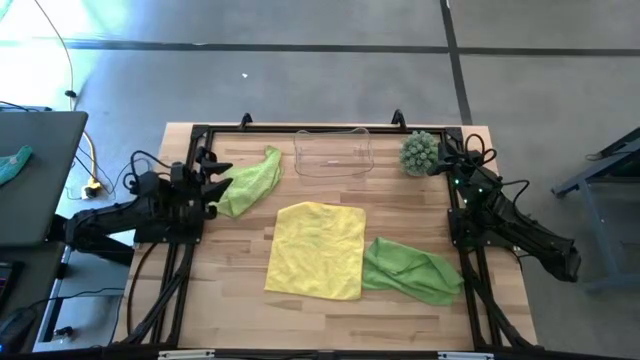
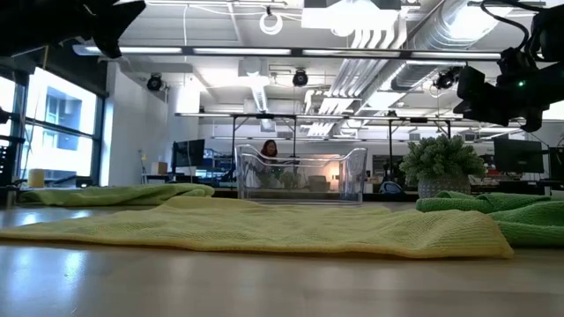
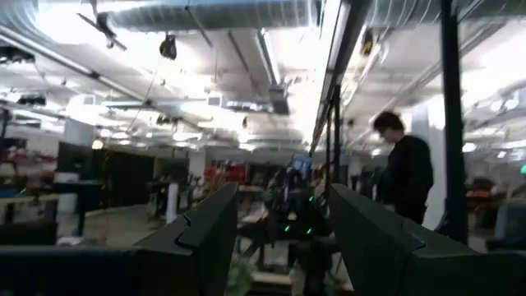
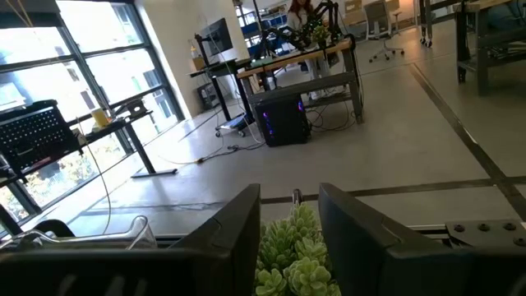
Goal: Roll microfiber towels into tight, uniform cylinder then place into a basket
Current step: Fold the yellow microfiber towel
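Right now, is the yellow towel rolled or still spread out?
Spread. The yellow towel lies flat and square mid-table in the high view, and low and unrolled in the low view.

Bright overhead ceiling lights (image 3: 205, 99), glare; left wrist view blurred.

Bright yellow towel (image 1: 316, 249), plain, spread mid-table; two lime green towels, one crumpled (image 1: 250, 181) toward the left arm, one (image 1: 411, 270) just beside the yellow's right edge, both plain. Clear, colourless basket (image 1: 333, 153) at the far edge. Spiky plant (image 1: 419, 152) in pale grey-green, in a light grey pot in the low view. Pale wood table (image 1: 400, 210), grain in long strips, framed in black. Both arms dark, near black, with small green lights on the right one. Teal cloth (image 1: 14, 164) on a dark grey surface off to the left.
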